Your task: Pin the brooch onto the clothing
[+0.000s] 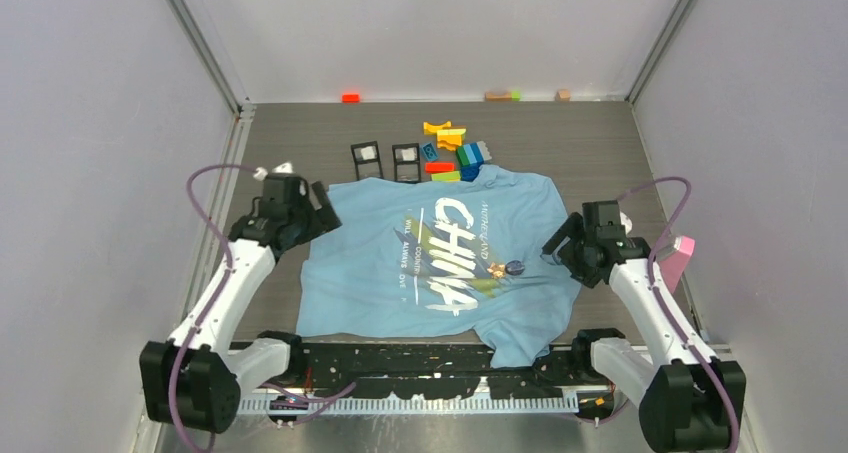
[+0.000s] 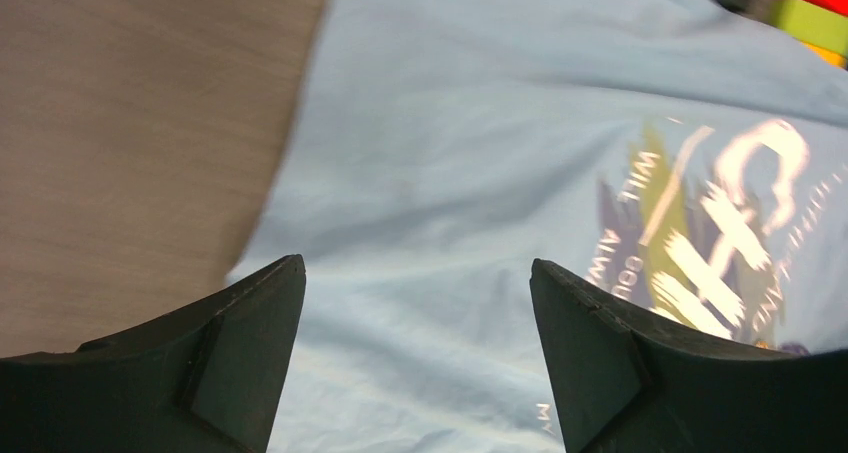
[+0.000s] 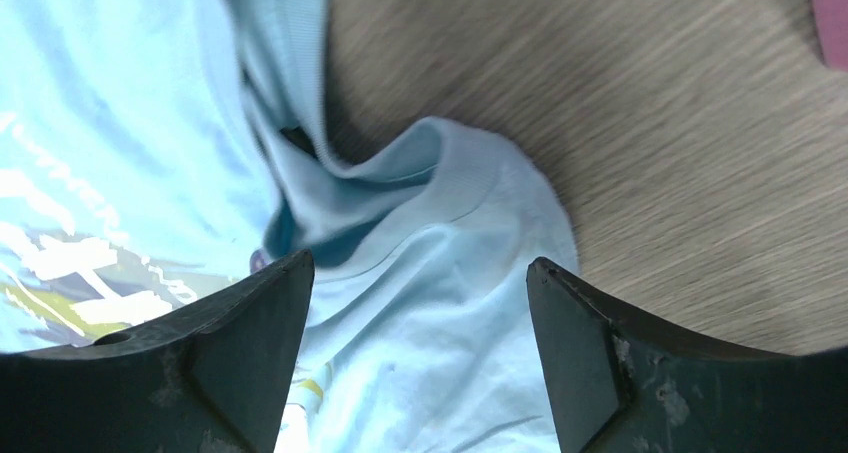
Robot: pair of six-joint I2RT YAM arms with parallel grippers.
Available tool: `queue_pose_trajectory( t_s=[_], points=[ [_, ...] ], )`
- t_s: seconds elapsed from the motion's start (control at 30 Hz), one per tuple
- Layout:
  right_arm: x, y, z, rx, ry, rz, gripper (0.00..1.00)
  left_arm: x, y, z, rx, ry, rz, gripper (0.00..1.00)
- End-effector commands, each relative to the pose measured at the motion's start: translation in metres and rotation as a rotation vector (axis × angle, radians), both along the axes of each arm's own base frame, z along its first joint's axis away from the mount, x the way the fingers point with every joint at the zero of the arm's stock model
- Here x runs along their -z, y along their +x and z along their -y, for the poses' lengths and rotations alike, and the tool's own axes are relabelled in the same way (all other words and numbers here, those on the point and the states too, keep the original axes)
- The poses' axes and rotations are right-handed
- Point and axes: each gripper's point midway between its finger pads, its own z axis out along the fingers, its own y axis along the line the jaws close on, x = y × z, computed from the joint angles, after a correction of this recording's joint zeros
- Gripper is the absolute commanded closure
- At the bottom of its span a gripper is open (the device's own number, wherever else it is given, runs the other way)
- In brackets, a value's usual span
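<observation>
I read brooch on clothing just inboard of right gripper, spread wide, empty; left gripper, likewise, farther.

Coloured blocks lie just right of two black frames

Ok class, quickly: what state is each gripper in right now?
Left gripper: open, holding nothing.
Right gripper: open, holding nothing.
</observation>
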Motion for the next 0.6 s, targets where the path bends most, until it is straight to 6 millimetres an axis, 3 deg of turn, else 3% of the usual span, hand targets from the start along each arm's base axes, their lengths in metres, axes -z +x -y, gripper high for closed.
queue_pose_trajectory(
  t_s=[0.0,0.03,0.2,0.27,0.43,0.53,0.57],
  points=[
    [-0.033,0.014,-0.024,-0.134,-0.062,0.080,0.16,-0.022,0.038,0.066,0.197,0.038,0.076,0.14],
    [-0.033,0.013,-0.030,-0.150,-0.058,0.076,0.16,-0.012,0.046,0.092,0.264,0.033,0.052,0.14],
    [-0.025,-0.010,-0.076,-0.236,0.013,0.048,0.18,-0.005,0.079,0.216,0.510,-0.108,0.040,0.14],
    [-0.020,-0.022,-0.087,-0.243,0.048,0.042,0.19,-0.014,0.096,0.257,0.563,-0.187,0.072,0.15],
    [-0.006,-0.045,-0.111,-0.258,0.133,0.026,0.22,-0.016,0.116,0.342,0.696,-0.299,0.135,0.16],
    [0.008,-0.049,-0.124,-0.268,0.158,0.008,0.23,-0.003,0.118,0.385,0.753,-0.364,0.130,0.17],
    [0.014,-0.050,-0.128,-0.273,0.154,-0.010,0.24,0.010,0.116,0.398,0.774,-0.371,0.117,0.17]
  ],
)
